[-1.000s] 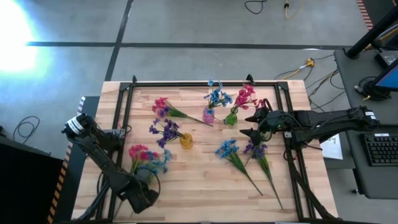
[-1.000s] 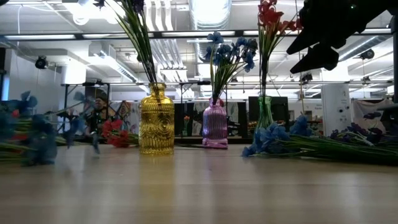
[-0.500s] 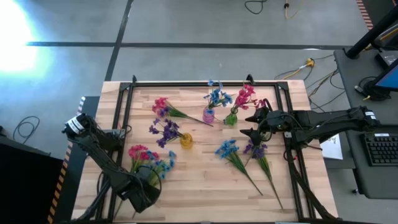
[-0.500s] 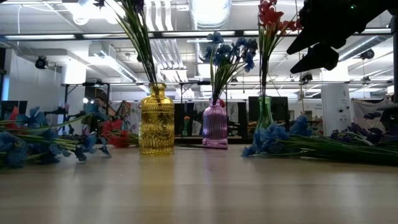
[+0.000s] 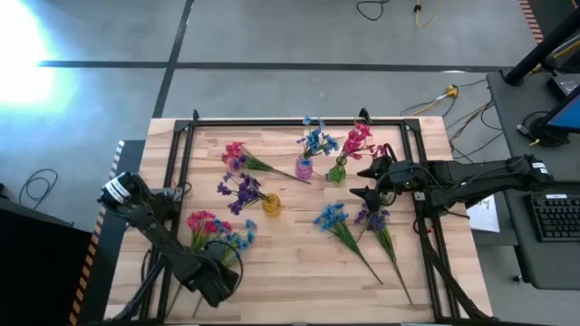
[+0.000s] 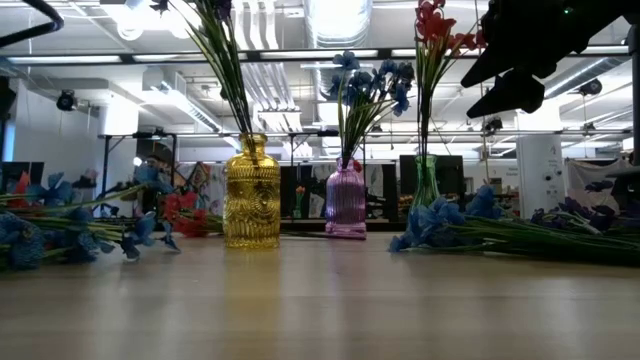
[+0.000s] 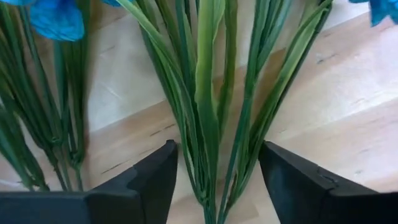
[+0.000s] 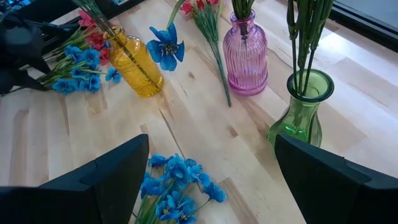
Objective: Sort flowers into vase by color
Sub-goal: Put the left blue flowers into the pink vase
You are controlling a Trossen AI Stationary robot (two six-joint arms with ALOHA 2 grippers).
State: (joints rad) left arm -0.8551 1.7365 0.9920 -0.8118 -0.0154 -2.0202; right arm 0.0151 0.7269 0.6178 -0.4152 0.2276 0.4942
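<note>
Three vases stand mid-table: a yellow one (image 5: pixel 271 205) with purple flowers, a pink one (image 5: pixel 304 167) with blue flowers, and a green one (image 5: pixel 336 172) with red-pink flowers. Loose sprigs lie flat on the wood: red-pink (image 5: pixel 237 156), red-pink and blue (image 5: pixel 222 231), blue (image 5: pixel 332 217) and purple (image 5: pixel 372 217). My left gripper (image 5: pixel 216 276) points down at the near left, open, one finger on each side of the green stems (image 7: pixel 208 124) of the blue sprig; I see no touch. My right gripper (image 5: pixel 361 183) hovers open beside the green vase.
A black frame rail (image 5: pixel 181 172) runs along the table's left, far and right sides. Bare wood (image 5: pixel 290 263) lies along the near edge, between the two groups of loose sprigs. Beyond the table's right edge stands a desk with a keyboard (image 5: pixel 555 217).
The blue sprig at the near left, blurred and in motion a second ago, has settled flat on the table and lies still. My left arm has shifted a little toward the table's right and sunk slightly over the sprig's stems.
</note>
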